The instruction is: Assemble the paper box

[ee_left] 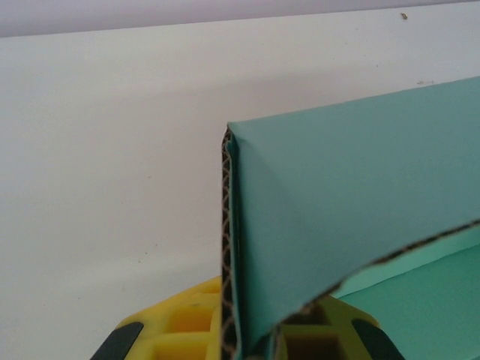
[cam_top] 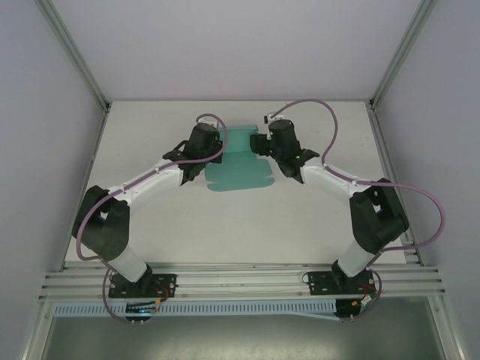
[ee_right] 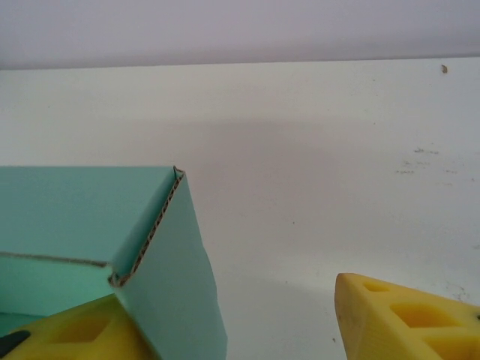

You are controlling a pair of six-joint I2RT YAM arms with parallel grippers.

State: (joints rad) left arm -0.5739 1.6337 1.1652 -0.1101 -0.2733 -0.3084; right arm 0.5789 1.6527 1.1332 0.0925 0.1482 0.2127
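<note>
Left hand (ee_left: 251, 339) pinches paper box (ee_left: 360, 195) wall

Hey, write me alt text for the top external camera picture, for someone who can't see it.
Two robot arms bend inward over a white table and meet at a teal-green paper box, a partly folded card sheet lying toward the far middle. The left gripper is at the sheet's left edge and the right gripper at its far right corner.

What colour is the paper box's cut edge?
Brown zigzag corrugation between teal faces of the paper box; best in left wrist view.
</note>
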